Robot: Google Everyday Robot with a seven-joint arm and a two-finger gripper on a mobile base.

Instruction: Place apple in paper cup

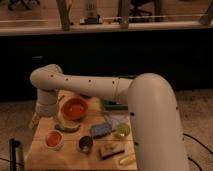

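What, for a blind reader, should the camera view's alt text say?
A white robot arm reaches over a wooden table, its hand low at the left edge beside a round orange bowl. Nearer stand a pale paper cup and a dark shiny cup.

We see a cream-white arm [100, 89] (dotted with small dark spots) over a tan wooden table [42, 159]. Its pale gripper [38, 119] hangs at the table's left edge. The bowl [75, 108] is bright orange. The paper cup [53, 139], near left, is pale white with a reddish-orange inside. The cup [85, 144] to its right is dark and shiny.
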